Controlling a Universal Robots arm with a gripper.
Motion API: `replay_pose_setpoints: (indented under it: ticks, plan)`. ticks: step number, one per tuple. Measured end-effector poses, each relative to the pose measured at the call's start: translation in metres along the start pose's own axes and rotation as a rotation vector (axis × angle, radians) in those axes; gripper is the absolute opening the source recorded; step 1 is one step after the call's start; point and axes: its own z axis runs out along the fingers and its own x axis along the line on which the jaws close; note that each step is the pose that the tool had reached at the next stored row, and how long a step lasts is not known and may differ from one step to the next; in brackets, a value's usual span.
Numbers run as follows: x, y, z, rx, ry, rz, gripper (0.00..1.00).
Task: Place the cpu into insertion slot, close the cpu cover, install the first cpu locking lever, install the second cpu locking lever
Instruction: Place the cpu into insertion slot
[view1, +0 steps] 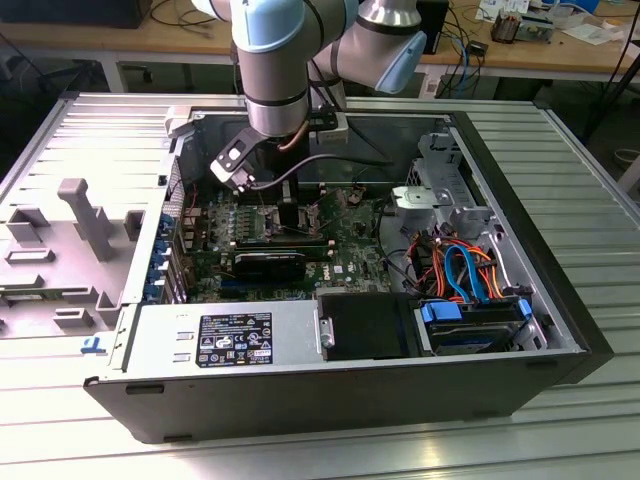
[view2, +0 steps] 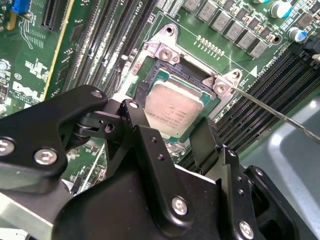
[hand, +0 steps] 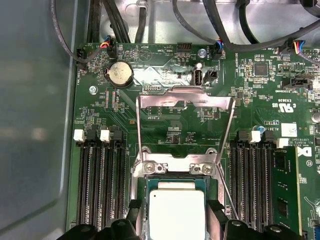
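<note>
While the claw straddles the cpu over the insertion slot, near eleven o'clock of the open case in the exterior view, I cannot tell whether it grips the chip or merely flanks it. A chip seated askew could bend contacts once the raised cpu cover comes down.

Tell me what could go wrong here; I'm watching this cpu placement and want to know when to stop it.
1. The gripper holds the cpu by its edges at the slot; if it sits skewed on release, it could jam or damage the slot.
2. The cover stands open beyond the slot, and a thin lever runs beside the gripper; either might be bumped or snagged.
</note>
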Motion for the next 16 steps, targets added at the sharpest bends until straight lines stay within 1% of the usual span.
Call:
replay_pose_setpoints:
  ticks: [6,9,13,14,16]
  plan:
    - [-0.0032,-0.0003,-0.0004,-0.0001,0.0014,0.000,0.62]
    - [-0.0033,-0.0001,-0.0004,0.0003,-0.0024,-0.003,0.62]
    - [-0.0032,0.0007,-0.0003,0.0003,-0.0025,-0.002,0.62]
    - [-0.0032,0.0007,-0.0003,0.0003,-0.0018,-0.002,0.62]
    - [-0.0028,0.0008,-0.0002,0.0001,0.0045,-0.002,0.62]
